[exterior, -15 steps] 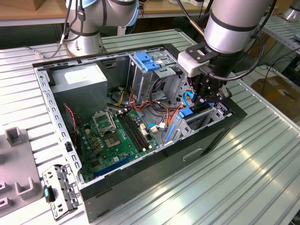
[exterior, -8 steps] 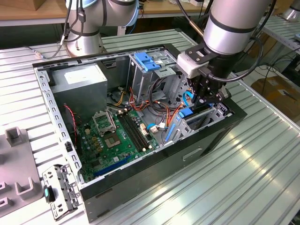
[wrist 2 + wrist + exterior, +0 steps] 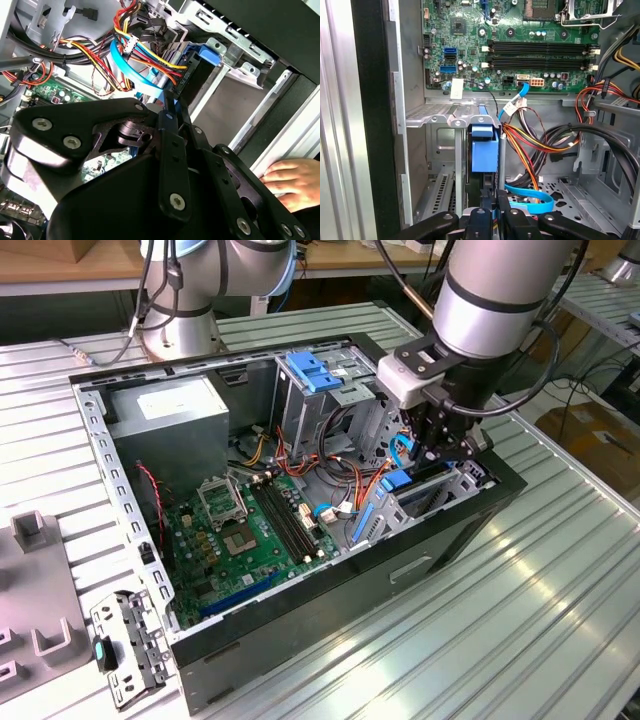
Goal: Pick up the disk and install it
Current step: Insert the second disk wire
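Note:
The disk (image 3: 398,480) stands on edge in the drive bay at the front corner of the open computer case (image 3: 320,640), on the exterior view's right. In the first wrist view its blue rail (image 3: 484,155) runs down between the bay's metal guides. In the second wrist view its dark end with blue plastic (image 3: 196,67) sits against the bay frame. My gripper (image 3: 441,448) reaches down into the bay from above. Its two fingertips (image 3: 493,209) are closed on the disk's near edge. The black gripper body (image 3: 170,102) hides the grip itself in the second wrist view.
Bundled orange, yellow and blue cables (image 3: 535,145) hang right beside the bay. The motherboard (image 3: 250,530) lies on the case floor, with a grey power-supply box (image 3: 170,415) behind it. A blue caddy (image 3: 312,370) tops the rear drive cage. A person's hand (image 3: 290,180) rests on the table beside the case.

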You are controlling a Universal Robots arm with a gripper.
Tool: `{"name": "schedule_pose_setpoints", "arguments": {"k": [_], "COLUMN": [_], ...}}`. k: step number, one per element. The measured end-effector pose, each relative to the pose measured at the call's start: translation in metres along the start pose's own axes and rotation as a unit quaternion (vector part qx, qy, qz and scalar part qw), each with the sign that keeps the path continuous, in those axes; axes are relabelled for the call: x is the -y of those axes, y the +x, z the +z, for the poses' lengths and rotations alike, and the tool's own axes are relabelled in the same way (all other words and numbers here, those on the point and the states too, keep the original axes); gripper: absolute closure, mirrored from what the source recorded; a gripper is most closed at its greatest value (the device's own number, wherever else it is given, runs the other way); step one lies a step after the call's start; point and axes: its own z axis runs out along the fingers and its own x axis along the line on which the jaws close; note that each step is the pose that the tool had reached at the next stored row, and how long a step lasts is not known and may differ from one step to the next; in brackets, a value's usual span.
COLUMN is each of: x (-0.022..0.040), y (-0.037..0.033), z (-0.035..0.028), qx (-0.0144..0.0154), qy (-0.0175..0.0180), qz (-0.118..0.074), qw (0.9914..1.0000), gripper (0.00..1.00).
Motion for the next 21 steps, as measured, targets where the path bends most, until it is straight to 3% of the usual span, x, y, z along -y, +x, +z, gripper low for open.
{"name": "schedule_pose_setpoints", "arguments": {"k": [21], "x": [-0.0008], "y": [0.0002], "z": [0.0080], "qx": [0.0001], "qy": [-0.0010], "qz": [0.000], "qw": [1.00000], "gripper": [0.84]}}
